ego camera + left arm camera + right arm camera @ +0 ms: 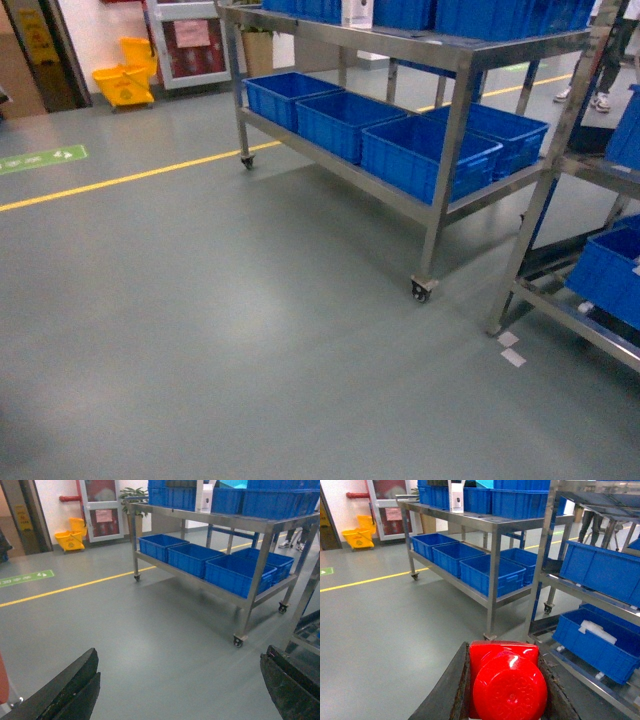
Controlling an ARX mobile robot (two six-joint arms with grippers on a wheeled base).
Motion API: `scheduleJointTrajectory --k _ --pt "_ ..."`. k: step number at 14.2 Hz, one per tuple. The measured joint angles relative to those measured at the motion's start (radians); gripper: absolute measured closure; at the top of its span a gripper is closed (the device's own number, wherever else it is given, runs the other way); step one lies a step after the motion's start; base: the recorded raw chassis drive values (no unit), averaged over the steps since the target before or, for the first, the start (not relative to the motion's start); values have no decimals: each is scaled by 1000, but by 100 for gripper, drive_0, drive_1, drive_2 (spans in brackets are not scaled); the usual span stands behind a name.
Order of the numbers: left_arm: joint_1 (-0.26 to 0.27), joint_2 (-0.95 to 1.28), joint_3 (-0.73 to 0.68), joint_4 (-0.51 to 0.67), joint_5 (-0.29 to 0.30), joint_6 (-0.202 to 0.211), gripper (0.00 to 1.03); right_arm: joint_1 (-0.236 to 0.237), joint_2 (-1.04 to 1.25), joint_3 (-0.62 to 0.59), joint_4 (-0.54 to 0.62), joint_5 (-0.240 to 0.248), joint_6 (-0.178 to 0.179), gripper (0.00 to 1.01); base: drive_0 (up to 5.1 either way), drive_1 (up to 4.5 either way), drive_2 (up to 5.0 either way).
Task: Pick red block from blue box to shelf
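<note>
The left gripper (180, 690) is spread wide with nothing between its two dark fingers (65, 687). Under it there is only bare grey floor (200, 330).

In the middle, the shelf (452, 130) stands on small wheels. Blue crates (430, 155) sit along its lower tier, right up to the front edge, and more sit on the top tier.

On the right, the right gripper (505, 680) is pinching the red block (506, 682). The round stud faces the wrist camera, and the block sits snug between both fingers. Blue boxes show in every view.

So I think the pick is done and the carrying step is on. The shelf looks well apart from the block. Next, the robot needs to get close, lift the block over a bare spot on a tier, then let go.
</note>
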Motion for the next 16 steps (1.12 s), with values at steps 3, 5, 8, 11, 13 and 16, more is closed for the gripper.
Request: scheduleJointTrajectory --k 3,5,8,11,13,16 --pt "0 0 0 0 0 0 5 0 0 0 0 0 0 73 -161 -161 -161" --pt "0 0 0 0 0 0 5 0 0 0 0 0 0 73 -162 -162 -162" --pt "0 0 0 0 0 0 5 0 0 0 0 0 0 73 -152 -152 -152" --pt "0 0 0 0 0 0 5 0 0 0 0 0 0 73 -165 -165 -165" --pt "0 0 0 0 0 0 5 0 0 0 0 0 0 73 -157 -157 -157" --pt "0 0 0 0 0 0 5 0 0 0 0 0 0 73 -157 -157 -157"
